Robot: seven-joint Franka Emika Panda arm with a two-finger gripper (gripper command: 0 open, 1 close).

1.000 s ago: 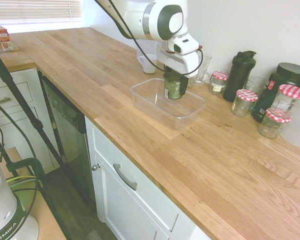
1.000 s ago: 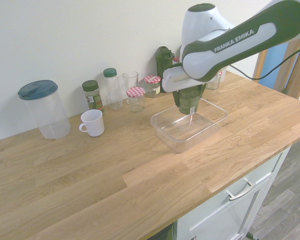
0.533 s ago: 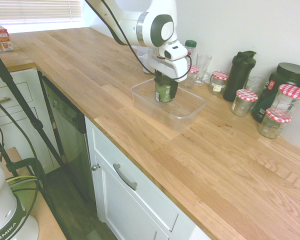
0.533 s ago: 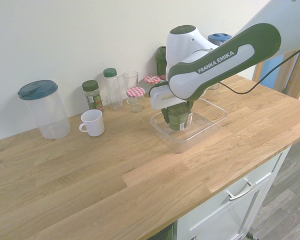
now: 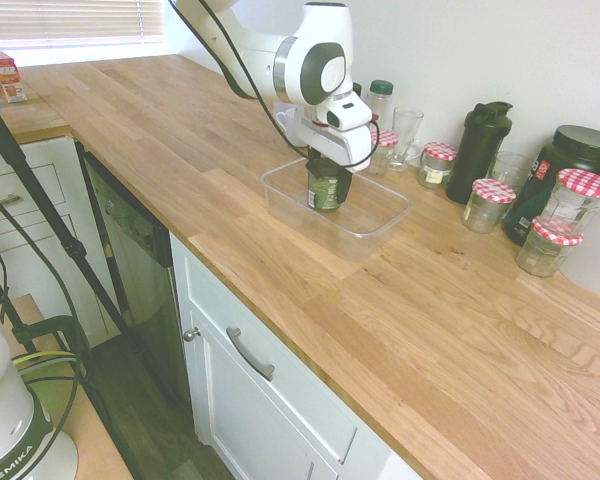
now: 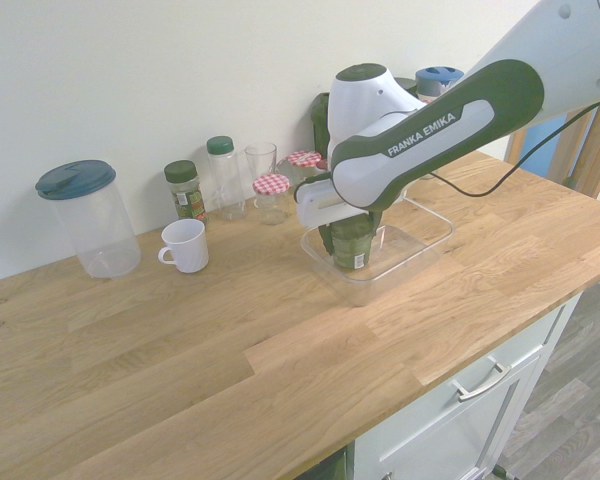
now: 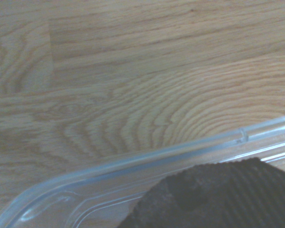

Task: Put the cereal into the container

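The cereal is a small green-labelled cup with a dark lid, standing upright and low inside the container. The container is a shallow clear plastic tub on the wooden counter. My gripper comes down from above and is shut on the cereal. In the second exterior view the cereal sits at the tub's end nearest the white mug, inside the container, under the gripper. I cannot tell whether the cup touches the tub floor. The wrist view shows the container's rim and the dark lid.
Along the wall stand a white mug, a drinking glass, red-checked-lid jars, a black shaker bottle, spice bottles and a large blue-lidded clear jar. The counter's front edge runs well clear of the tub.
The arm has come down and shifted toward the tub's mug-side end, carrying the cereal from above the tub's middle to low inside it.
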